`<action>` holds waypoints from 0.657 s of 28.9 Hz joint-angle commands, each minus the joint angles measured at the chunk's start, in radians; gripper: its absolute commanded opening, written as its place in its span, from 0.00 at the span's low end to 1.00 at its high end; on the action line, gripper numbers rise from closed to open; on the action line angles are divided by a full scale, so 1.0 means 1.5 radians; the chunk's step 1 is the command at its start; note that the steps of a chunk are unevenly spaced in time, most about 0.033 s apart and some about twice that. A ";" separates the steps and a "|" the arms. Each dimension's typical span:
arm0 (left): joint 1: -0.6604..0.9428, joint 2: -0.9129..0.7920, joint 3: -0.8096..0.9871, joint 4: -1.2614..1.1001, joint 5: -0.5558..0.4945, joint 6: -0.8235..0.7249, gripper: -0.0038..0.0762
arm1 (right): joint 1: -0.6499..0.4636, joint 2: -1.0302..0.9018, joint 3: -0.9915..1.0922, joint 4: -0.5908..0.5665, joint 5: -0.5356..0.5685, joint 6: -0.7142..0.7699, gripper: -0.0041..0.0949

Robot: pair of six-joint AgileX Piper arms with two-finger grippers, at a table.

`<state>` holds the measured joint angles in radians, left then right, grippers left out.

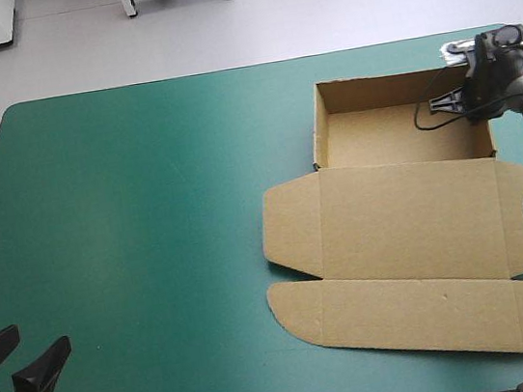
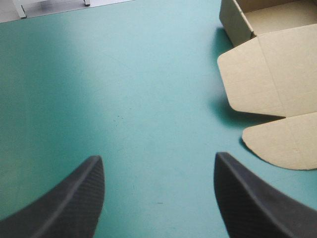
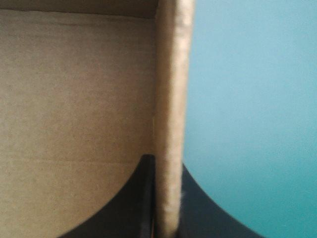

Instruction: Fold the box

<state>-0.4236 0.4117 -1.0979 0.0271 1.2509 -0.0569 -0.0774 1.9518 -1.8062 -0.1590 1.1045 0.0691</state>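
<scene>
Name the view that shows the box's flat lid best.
The high view: the whole lid lies flat before the tray, flaps spread. The left wrist view catches only its left flaps. The right wrist view shows none of it, only a tray wall pinched in the right tool.

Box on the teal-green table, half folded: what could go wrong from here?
1. The right gripper pinches only one thin wall; a pull might bend it or drag the box, which sits near the right edge of the table.
2. The left gripper is open and far off, so nothing steadies the flat lid.
</scene>
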 commanded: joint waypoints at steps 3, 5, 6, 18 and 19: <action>-0.004 0.013 -0.011 -0.003 0.027 -0.001 0.62 | -0.111 -0.042 -0.004 -0.037 -0.048 -0.046 0.02; -0.004 0.013 -0.011 -0.003 0.027 -0.001 0.62 | -0.144 -0.042 0.012 -0.037 -0.069 -0.061 0.02; -0.004 0.013 -0.011 -0.001 0.027 -0.001 0.62 | -0.161 -0.042 0.022 -0.037 -0.081 -0.066 0.02; -0.004 0.013 -0.011 -0.001 0.027 -0.001 0.62 | -0.281 -0.042 0.125 -0.054 -0.167 -0.110 0.02; -0.004 0.013 -0.011 0.001 0.027 -0.001 0.62 | -0.285 -0.042 0.129 -0.038 -0.171 -0.120 0.02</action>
<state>-0.4236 0.4117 -1.0979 0.0290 1.2509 -0.0569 -0.4703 1.9308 -1.6152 -0.1388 0.9092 -0.0467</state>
